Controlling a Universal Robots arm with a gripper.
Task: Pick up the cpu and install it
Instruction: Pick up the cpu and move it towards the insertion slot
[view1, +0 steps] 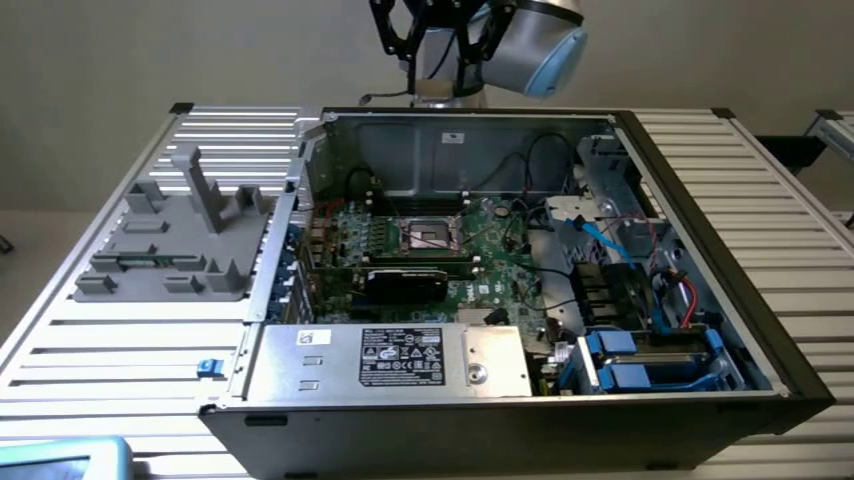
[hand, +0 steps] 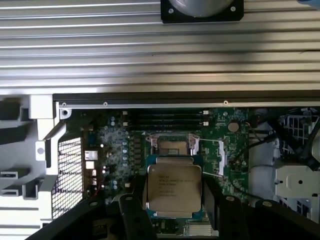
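1. We see the pincer (hand: 175, 199) clenched on the cpu (hand: 174, 186). One dark finger (hand: 131, 210) presses against one edge of the chip and its twin presses against the opposite edge.
2. The jaws stand partly apart, only as wide as the chip between them.
3. The cpu hangs in the air above the motherboard (hand: 230, 145) inside the open computer case (view1: 721, 300), high over the socket (hand: 172, 146) and well clear of it.
4. The chip is a small flat square. Its top is a matte silvery-grey metal plate with lines of fine print too small to read, and a thin greenish rim shows around it.
5. The socket is a square metal frame with a shiny centre, set in the green board amid small capacitors and beside long black memory slots (hand: 165, 118).
6. In the exterior view, a silver metal box (view1: 387, 360) with a black label sits in the case, which rests on a ribbed aluminium table (view1: 120, 370).
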